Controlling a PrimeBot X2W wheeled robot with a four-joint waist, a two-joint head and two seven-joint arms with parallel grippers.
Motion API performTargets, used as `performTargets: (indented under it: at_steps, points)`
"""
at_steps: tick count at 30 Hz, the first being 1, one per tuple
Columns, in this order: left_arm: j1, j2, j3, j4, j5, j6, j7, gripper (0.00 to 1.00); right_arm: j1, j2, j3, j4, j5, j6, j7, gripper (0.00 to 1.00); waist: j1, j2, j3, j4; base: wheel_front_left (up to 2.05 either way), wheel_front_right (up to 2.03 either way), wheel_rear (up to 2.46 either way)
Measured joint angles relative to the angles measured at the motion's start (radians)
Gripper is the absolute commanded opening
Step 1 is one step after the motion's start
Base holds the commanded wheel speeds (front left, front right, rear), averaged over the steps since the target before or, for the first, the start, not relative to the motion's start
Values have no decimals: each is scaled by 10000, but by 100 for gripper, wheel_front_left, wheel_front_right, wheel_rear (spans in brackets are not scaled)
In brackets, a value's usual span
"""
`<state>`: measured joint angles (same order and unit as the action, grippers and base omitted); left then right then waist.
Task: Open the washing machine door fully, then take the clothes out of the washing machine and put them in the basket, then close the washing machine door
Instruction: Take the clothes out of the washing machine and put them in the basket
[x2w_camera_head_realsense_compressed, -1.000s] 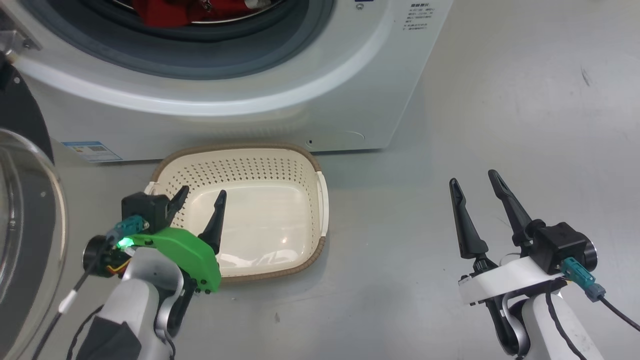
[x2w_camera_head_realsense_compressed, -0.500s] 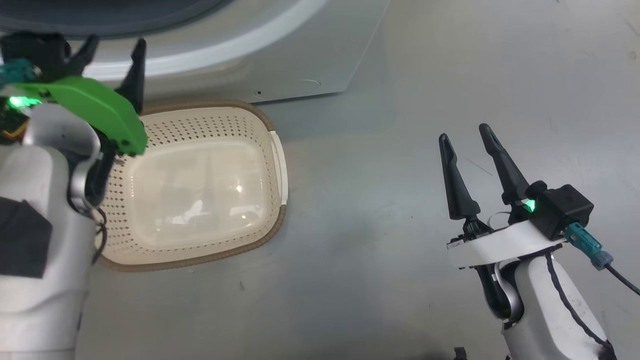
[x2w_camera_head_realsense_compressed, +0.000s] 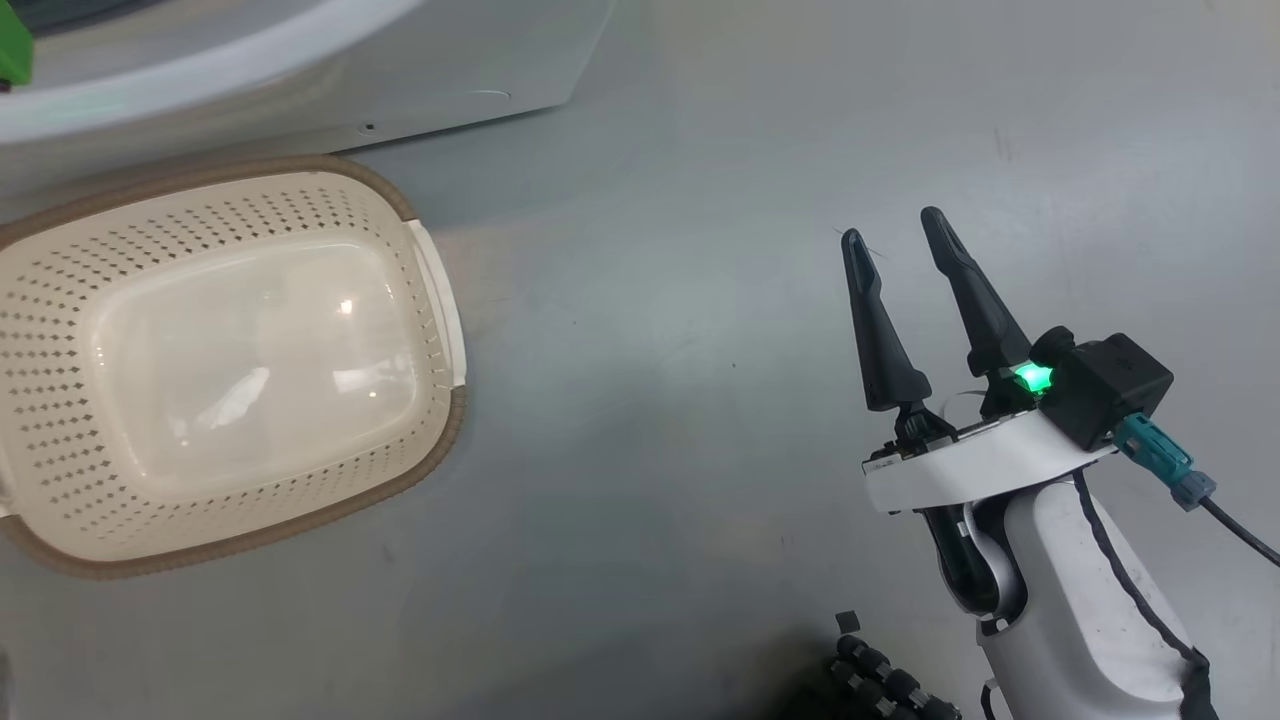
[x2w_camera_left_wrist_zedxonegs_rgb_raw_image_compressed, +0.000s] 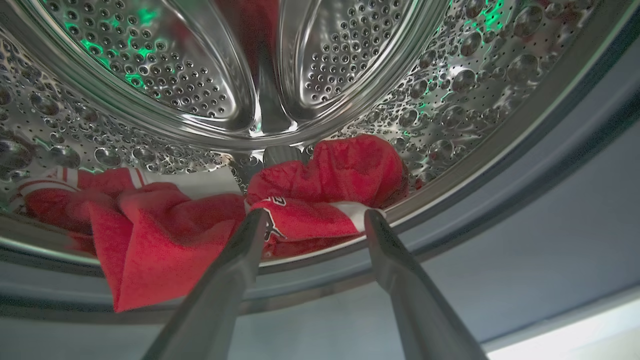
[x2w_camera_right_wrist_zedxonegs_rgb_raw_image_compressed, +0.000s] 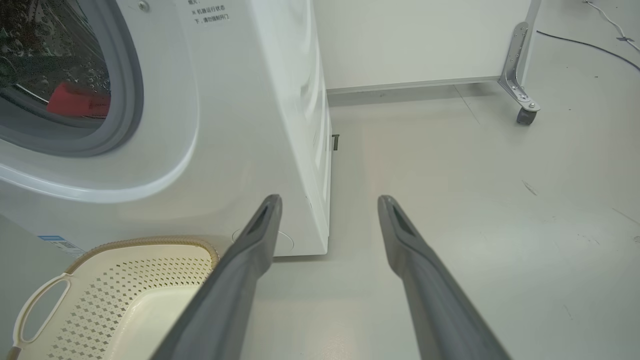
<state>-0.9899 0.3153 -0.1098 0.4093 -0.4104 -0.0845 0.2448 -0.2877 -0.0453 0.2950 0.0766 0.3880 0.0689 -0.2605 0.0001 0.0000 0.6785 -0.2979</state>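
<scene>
Left gripper (x2w_camera_left_wrist_zedxonegs_rgb_raw_image_compressed: 315, 214), open and empty, at shiny perforated steel drum (x2w_camera_left_wrist_zedxonegs_rgb_raw_image_compressed: 150, 75)
Red white-striped clothes (x2w_camera_left_wrist_zedxonegs_rgb_raw_image_compressed: 320, 175) at its twelve o'clock; right gripper (x2w_camera_head_realsense_compressed: 891, 224) open, empty.

Camera setup
Head is looking down, basket (x2w_camera_head_realsense_compressed: 50, 400) at nine o'clock; right wrist is sharing it; left wrist is peering closely into the washing machine's drum (x2w_camera_left_wrist_zedxonegs_rgb_raw_image_compressed: 165, 80).

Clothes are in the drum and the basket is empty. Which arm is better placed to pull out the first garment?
Left. The left claw is open at the mouth of the drum, pointing straight at the clothes. The right claw, open too, hangs over the floor beside the washing machine, away from its opening.
</scene>
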Motion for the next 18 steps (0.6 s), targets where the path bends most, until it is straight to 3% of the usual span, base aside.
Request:
performTargets:
  at_steps: [13,18]
  points:
    - [-1545,853,447,1030,109,0,10,100,-377,10,558,-69,504,-100,0,100,-1,0,908,-1209,0,0,0]
    - [-1753,871,431,1373,161,-2,96,100,-385,12,614,-67,516,-115,0,100,-1,0,1052,-1450,0,0,0]
